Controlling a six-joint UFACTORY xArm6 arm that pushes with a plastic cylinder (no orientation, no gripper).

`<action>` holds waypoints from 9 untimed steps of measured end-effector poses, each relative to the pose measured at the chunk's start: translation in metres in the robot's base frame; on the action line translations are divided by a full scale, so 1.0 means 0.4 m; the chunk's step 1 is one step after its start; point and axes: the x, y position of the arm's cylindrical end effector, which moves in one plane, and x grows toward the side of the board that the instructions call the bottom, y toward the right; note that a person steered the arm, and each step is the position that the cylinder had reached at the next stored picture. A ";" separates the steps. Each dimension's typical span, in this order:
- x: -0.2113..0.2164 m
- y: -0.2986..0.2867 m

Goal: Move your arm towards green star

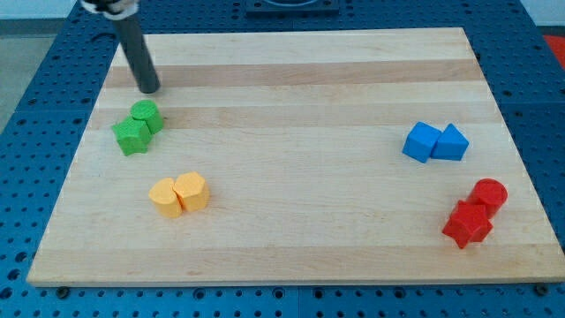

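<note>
Rod: dark, straight, slanting down from the view's top left; no jaws, bare end only.
My tip (150, 89): on the wooden board (291, 79), just above the green pair, apart from it, pressing nothing.
Green star (131, 136): near the board's left edge, touching the green cylinder (146, 115).
Orange pair (178, 193): below the greens.
Blue pair (435, 142): view's right.
Red pair (475, 213): lower right.

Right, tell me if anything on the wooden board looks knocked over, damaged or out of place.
Nothing stands out. The wooden board holds four tidy touching pairs: green blocks, orange blocks, blue blocks, red blocks. My tip is moving just above the green pair, not touching.
</note>
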 end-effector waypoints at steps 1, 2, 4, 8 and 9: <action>0.000 -0.001; 0.037 -0.141; 0.046 -0.154; 0.345 -0.154; 0.338 -0.154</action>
